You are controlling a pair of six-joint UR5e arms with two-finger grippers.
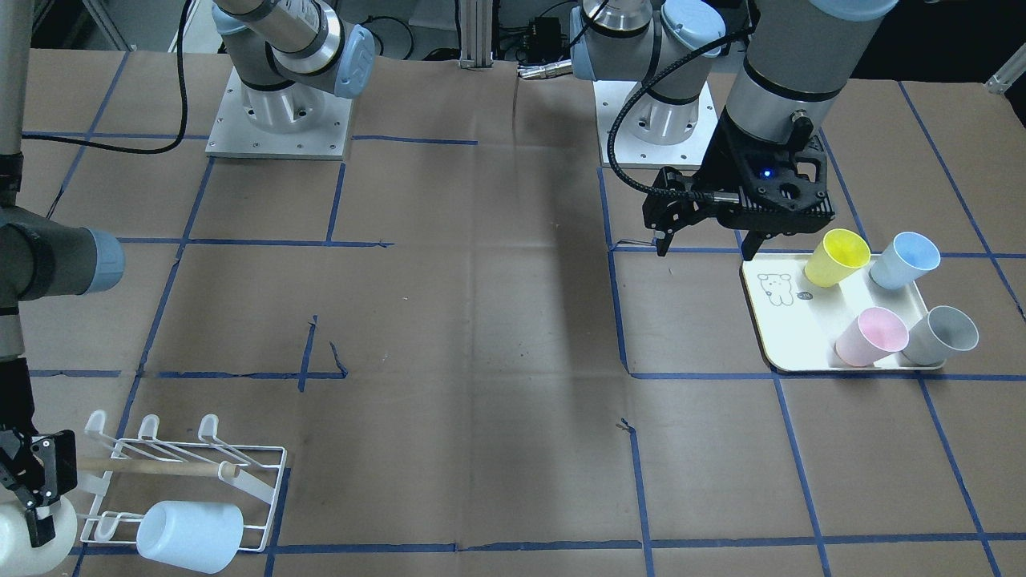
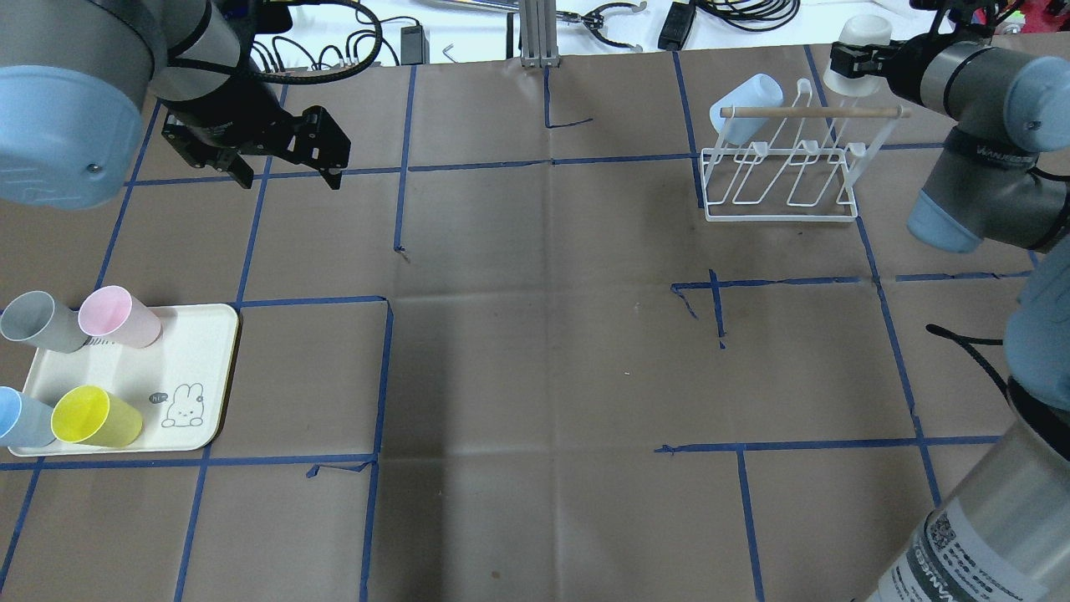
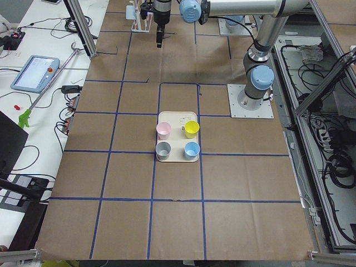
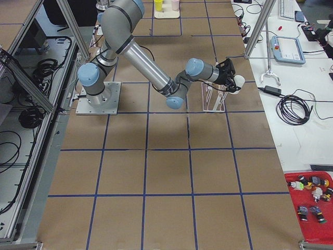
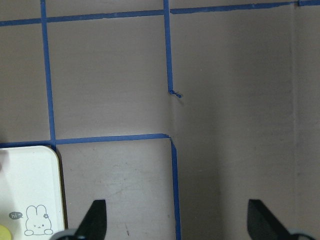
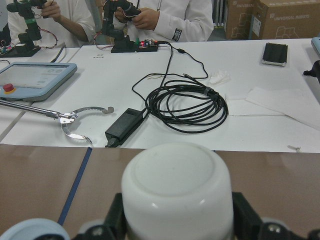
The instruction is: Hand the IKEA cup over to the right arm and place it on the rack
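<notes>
— Closest to the right wrist lens, what fills the view?
— It is the white cup (image 6: 177, 190), bottom centre, base toward the lens, clamped between both fingers of the right hand (image 6: 179, 222). Just past it the desk's far edge cuts across the frame, and beyond that lies a coiled cable (image 6: 187, 102).
— Where is that in the overhead view?
— Upper right corner. The white cup sits behind the right part of the rack (image 2: 782, 180), close to its dowel (image 2: 811, 111); I cannot tell whether they touch. The desk edge runs just behind.
— Anything on the rack?
— One pale blue rack cup (image 2: 746, 104), tipped over the left-end peg.
— And the left hand (image 2: 291, 180)?
— Upper left, fingers spread wide with only brown paper between them. In its wrist view a corner of the tray (image 5: 30, 185) shows at lower left.
— The tray's load?
— Yellow cup (image 2: 94, 416), pink cup (image 2: 121, 316), grey cup (image 2: 38, 322) and blue cup (image 2: 21, 418), lower left overhead, near the frame's left edge.
— Room between?
— A broad stretch of desk (image 2: 543, 334), brown paper with blue tape lines, spans the middle from tray to rack.
</notes>
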